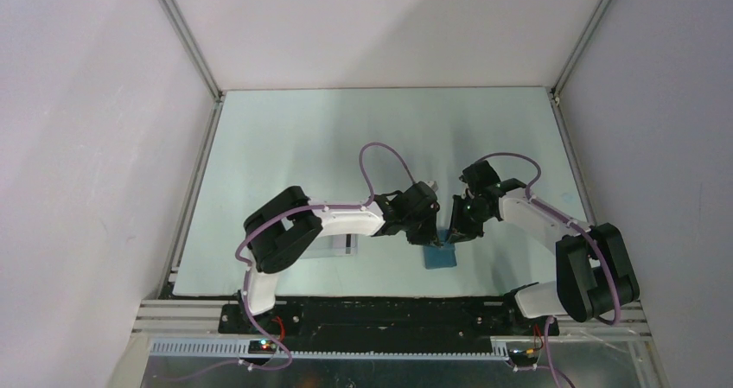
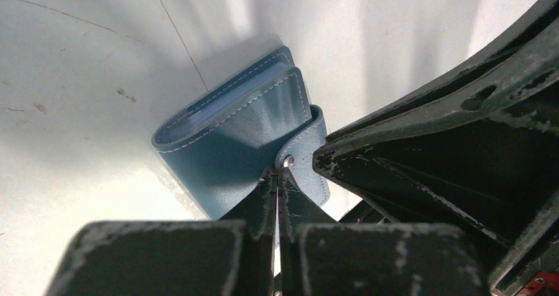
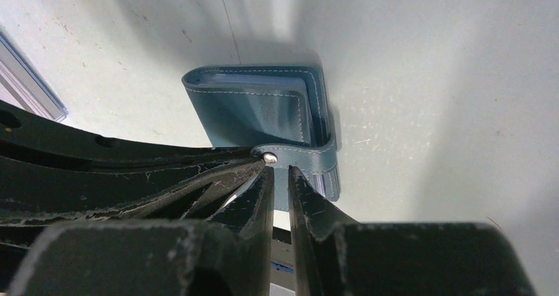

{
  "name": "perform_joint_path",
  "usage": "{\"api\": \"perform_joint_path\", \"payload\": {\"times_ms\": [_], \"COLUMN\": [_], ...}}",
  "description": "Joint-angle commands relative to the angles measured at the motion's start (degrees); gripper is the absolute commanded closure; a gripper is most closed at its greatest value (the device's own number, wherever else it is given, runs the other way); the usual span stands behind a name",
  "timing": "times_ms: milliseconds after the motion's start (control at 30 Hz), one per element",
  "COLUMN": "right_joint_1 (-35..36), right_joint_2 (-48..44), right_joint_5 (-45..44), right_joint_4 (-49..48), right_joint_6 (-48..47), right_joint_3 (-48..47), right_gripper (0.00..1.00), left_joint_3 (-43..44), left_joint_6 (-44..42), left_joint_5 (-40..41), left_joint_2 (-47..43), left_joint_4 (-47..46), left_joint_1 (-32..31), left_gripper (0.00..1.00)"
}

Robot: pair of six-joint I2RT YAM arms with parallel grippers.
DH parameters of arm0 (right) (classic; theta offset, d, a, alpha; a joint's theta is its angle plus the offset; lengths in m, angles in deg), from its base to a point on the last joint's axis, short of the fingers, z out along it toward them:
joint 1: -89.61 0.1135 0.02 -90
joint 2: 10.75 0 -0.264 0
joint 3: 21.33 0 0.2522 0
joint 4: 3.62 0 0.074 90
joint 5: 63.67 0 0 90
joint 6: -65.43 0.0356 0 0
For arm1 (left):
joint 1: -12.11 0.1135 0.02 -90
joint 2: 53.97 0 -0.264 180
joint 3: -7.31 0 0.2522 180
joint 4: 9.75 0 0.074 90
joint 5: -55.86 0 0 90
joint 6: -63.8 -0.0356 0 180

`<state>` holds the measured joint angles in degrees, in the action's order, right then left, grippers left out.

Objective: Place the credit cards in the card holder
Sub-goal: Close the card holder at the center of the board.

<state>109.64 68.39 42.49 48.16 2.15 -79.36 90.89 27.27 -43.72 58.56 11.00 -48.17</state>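
Observation:
The teal-blue card holder (image 1: 440,257) lies folded on the table near the front edge, between both grippers. In the left wrist view the card holder (image 2: 231,134) shows pale layered edges inside its fold. My left gripper (image 2: 277,175) is shut, its tips against the snap of the clasp tab (image 2: 304,152). My right gripper (image 3: 281,171) is nearly shut with a narrow gap, its tips touching the clasp tab (image 3: 300,155) on the card holder (image 3: 254,108). From above, the left gripper (image 1: 429,232) and right gripper (image 1: 455,230) almost touch. No loose credit card shows.
A clear plastic box (image 1: 333,246) with a dark mark in it lies partly under my left forearm; its edge shows in the right wrist view (image 3: 29,85). The arms crowd each other over the card holder. White walls enclose the table.

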Motion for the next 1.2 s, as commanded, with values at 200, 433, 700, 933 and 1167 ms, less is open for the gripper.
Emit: {"api": "perform_joint_path", "payload": {"times_ms": [200,433,700,933,1167], "right_joint_1": [0.2,0.27,-0.09,-1.1,-1.2], "right_joint_2": [0.49,3.46,6.7,6.56,7.19], "right_joint_5": [0.63,0.65,0.35,1.49,2.1], "right_joint_4": [-1.44,-3.5,-5.91,-6.28,-6.12], "right_joint_6": [-0.46,-0.4,-0.43,-0.53,-0.79], "right_joint_3": [-0.39,-1.11,-1.58,-2.75,-4.07], "right_gripper": [0.82,0.81,0.81,0.8,0.79], "left_joint_3": [1.86,1.43,1.13,0.71,0.82], "left_joint_6": [-1.69,-1.53,-1.63,-1.62,-1.62], "left_joint_5": [-0.27,-0.72,-0.94,-1.05,-1.16], "left_joint_2": [-3.15,-2.86,-2.59,-2.34,-2.03], "left_joint_4": [0.8,0.85,0.86,0.91,0.91], "left_joint_1": [-0.42,-0.69,-0.72,-0.81,-0.83], "left_gripper": [1.0,1.0,1.0,1.0,1.0]}}
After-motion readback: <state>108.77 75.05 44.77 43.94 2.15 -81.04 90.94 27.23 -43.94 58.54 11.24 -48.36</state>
